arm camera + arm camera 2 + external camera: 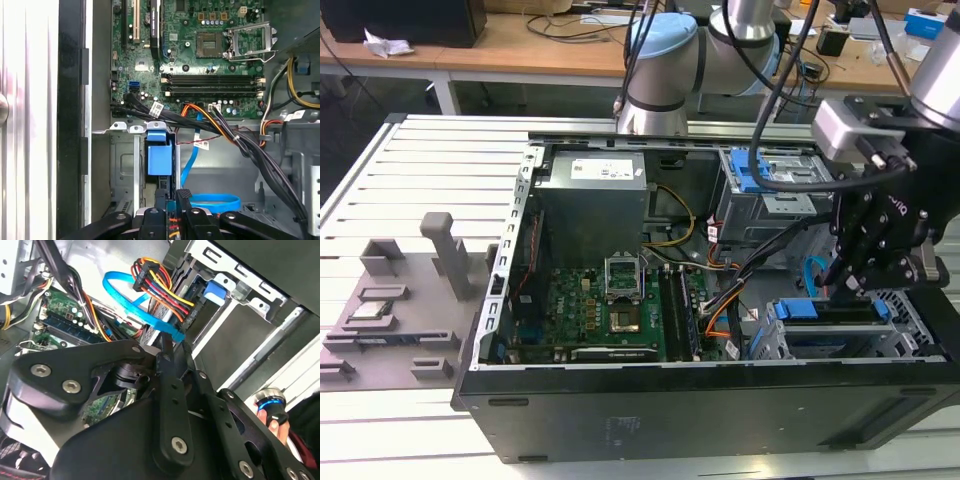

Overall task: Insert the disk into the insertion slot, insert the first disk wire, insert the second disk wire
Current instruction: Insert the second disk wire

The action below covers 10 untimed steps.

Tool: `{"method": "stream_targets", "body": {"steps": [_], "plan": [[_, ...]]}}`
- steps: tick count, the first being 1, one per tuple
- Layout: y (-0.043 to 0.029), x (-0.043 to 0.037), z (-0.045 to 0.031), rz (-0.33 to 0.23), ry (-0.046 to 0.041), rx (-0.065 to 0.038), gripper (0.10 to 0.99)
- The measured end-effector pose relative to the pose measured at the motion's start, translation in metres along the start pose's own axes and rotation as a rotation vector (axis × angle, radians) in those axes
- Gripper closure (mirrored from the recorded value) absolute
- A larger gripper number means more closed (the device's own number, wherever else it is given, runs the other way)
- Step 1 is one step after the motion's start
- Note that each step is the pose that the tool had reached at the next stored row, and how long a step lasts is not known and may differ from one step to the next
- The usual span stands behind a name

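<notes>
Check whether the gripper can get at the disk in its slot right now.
Probably yes: the gripper hangs right beside the disk, and the case is open; the blue cable and coloured wires crowd the gap.

Place: a robotics or electronics lab.
Bench: slatted aluminium table carrying an opened computer case under the gripper.
Background: wooden desks strewn with cables, beyond the gripper.
Fixtures: grey jigs, far from the gripper.
</notes>
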State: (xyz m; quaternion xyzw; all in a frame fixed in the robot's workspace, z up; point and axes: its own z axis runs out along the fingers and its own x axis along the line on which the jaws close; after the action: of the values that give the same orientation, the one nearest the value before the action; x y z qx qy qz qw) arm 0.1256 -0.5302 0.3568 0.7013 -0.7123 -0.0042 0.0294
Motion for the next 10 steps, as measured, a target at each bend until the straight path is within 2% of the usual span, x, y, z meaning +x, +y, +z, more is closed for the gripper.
{"method": "stream_targets", "body": {"steps": [4, 7, 9, 10], "plan": [[0.0005, -0.0028, -0.0094, 0.000, 0.0001, 0.000, 0.851], [0.0009, -0.0083, -0.0166, 0.000, 0.0000, 0.000, 0.867], [0.0011, -0.0101, -0.0207, 0.000, 0.0002, 0.000, 0.980], [0.0012, -0.0103, -0.0222, 0.000, 0.0001, 0.000, 0.980]]}}
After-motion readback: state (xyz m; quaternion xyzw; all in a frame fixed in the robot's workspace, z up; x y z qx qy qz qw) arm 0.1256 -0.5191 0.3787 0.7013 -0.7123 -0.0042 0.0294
